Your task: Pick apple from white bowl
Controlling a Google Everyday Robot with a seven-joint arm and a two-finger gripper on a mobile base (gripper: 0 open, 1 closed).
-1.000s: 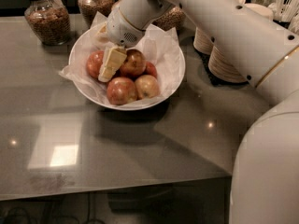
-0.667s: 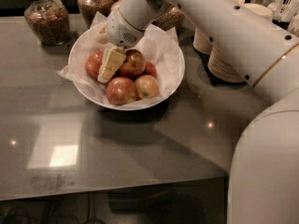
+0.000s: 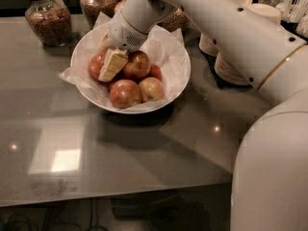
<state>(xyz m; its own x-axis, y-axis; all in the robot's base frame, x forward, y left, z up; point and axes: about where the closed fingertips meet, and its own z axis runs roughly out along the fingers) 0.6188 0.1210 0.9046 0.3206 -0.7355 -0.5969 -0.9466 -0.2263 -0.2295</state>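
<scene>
High close view: gripper [image 3: 111, 66] in bowl [image 3: 144, 108]

Snack counter [image 3: 120, 158]: jars [image 3: 48, 18], gripper [image 3: 113, 64] in bowl [image 3: 139, 109]

The claw [image 3: 112, 65], down in the white bowl [image 3: 139, 109] near the worktop's [image 3: 144, 162] far edge, hides parts of the apples [image 3: 126, 93] beneath it. The arm [image 3: 231, 28] covers most of one jar [image 3: 175, 20] there, and the far-left corner jar [image 3: 46, 20] is cropped at the top.
</scene>
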